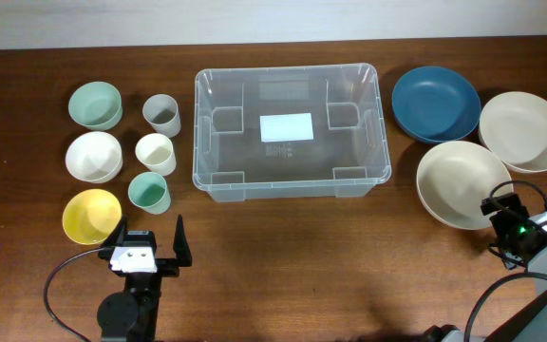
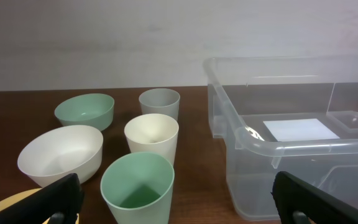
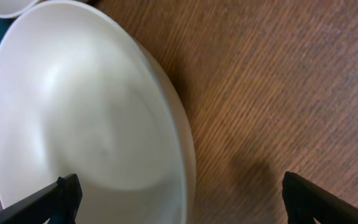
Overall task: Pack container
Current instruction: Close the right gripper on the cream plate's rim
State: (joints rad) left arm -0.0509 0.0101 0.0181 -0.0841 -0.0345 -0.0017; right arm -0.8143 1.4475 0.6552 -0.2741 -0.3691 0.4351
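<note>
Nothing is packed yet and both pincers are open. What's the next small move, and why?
Probably lower the right pincer onto the nearest cream bowl and close: its rim runs between the open fingers, and the container stands empty.

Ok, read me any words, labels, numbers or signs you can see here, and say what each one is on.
No readable text anywhere.
white rectangular label, on the base of the large clear plastic container: looks blank in both the overhead and left wrist views.
Nothing else in view shows any print.
</note>
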